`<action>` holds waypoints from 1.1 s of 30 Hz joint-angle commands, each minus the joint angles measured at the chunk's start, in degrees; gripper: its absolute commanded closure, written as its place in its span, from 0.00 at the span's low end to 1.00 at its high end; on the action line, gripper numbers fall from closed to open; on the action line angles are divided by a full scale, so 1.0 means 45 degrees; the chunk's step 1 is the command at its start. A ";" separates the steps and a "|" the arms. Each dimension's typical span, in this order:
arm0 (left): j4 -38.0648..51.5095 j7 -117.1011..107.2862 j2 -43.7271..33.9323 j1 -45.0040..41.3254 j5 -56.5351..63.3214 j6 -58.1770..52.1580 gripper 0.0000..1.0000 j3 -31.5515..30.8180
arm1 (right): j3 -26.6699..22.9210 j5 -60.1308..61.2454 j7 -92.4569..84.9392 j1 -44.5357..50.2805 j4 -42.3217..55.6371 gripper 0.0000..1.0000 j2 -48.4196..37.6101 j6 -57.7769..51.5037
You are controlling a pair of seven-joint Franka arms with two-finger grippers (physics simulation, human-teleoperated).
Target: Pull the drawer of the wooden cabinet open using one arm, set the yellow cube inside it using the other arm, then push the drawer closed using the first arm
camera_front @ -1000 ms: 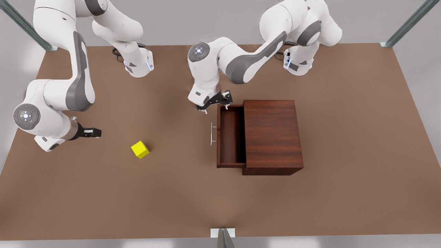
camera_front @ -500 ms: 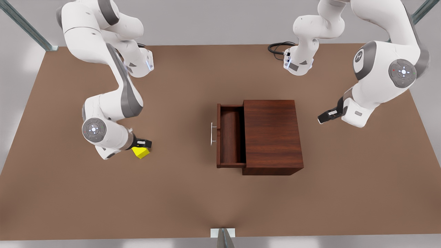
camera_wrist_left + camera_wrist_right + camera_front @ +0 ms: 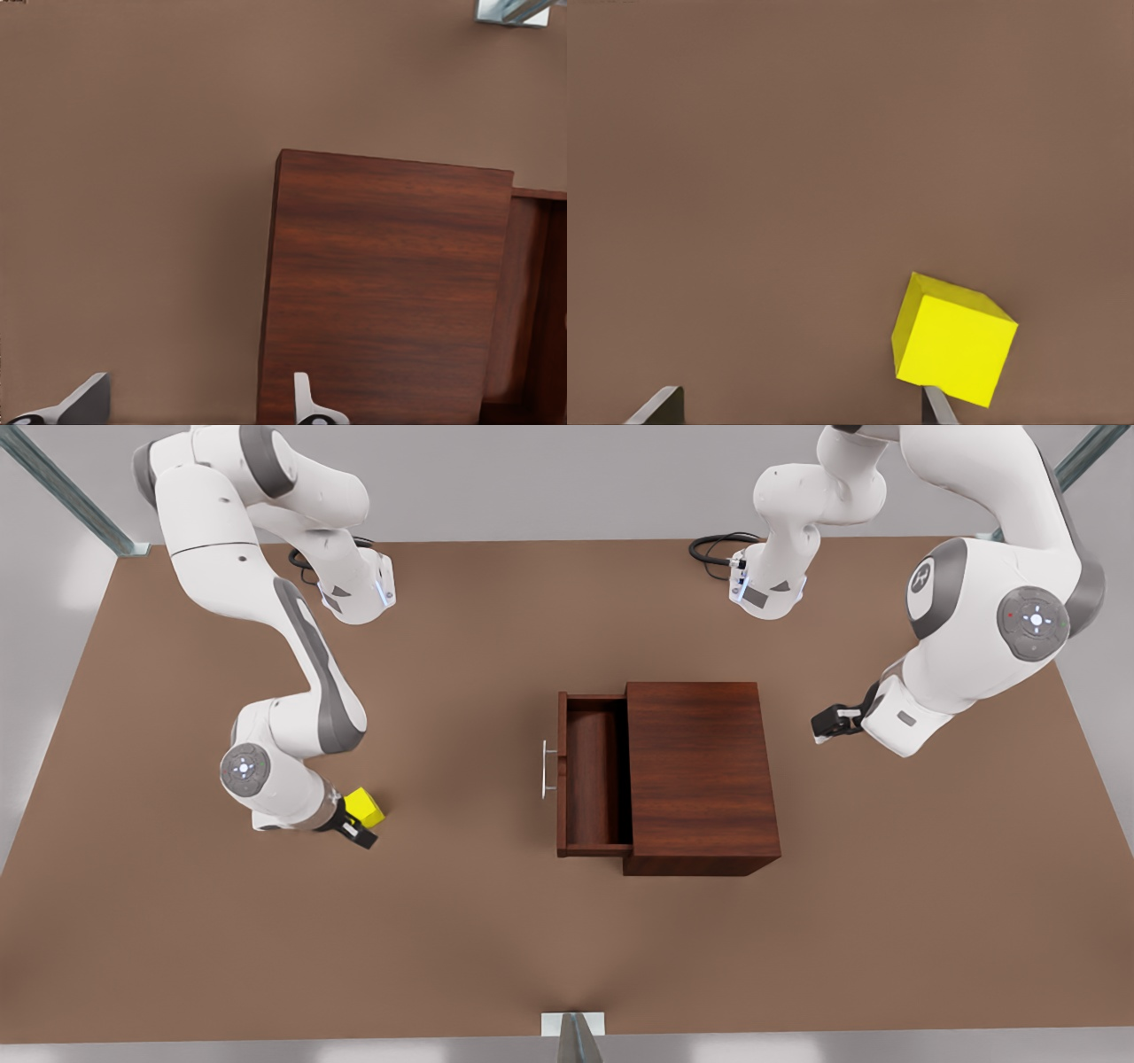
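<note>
The yellow cube (image 3: pixel 364 805) sits on the table at the front view's left, and my right gripper (image 3: pixel 356 830) hangs low right beside it, on its near side. In the right wrist view the gripper (image 3: pixel 797 413) is open, and the cube (image 3: pixel 953 340) lies by one fingertip (image 3: pixel 939 408), off the middle of the gap. The wooden cabinet (image 3: pixel 700 771) stands mid-table with its drawer (image 3: pixel 589 775) pulled out toward the front view's left, silver handle (image 3: pixel 547 769) in front. My left gripper (image 3: pixel 828 724) waits open to the cabinet's right, looking over the cabinet (image 3: pixel 381 283) and drawer (image 3: pixel 532 292).
Both arm bases (image 3: pixel 354 589) (image 3: pixel 766 589) stand at the table's far edge, with a black cable (image 3: pixel 713 547) by the right-hand one. Metal frame posts (image 3: pixel 574 1036) mark the table's edges. Brown tabletop (image 3: pixel 461 762) lies bare between cube and drawer.
My right gripper came in from the left to the cube and swung round to its near side. The left arm left the drawer's corner and drew back to the cabinet's right.
</note>
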 commanded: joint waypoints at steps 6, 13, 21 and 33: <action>-0.0009 0.2381 -0.0006 0.0001 0.0047 -0.0168 0.00 -0.0005 | -0.0135 -0.0557 0.4228 -0.0153 -0.1494 0.00 -0.0454 0.2113; -0.0009 0.2361 -0.0026 0.0001 0.0047 -0.0344 0.00 -0.0005 | -0.0525 -0.1339 0.4286 -0.0153 -0.1709 0.00 -0.0025 0.1037; -0.0009 0.2400 -0.0026 0.0001 0.0047 -0.0363 0.00 -0.0005 | -0.0564 -0.1280 0.4540 -0.0134 -0.2978 0.00 0.0405 0.2053; -0.0165 0.2498 -0.0026 0.0509 -0.0226 -0.0910 0.00 0.0210 | -0.0564 -0.1222 0.4716 -0.0134 -0.3154 0.00 0.1049 0.3439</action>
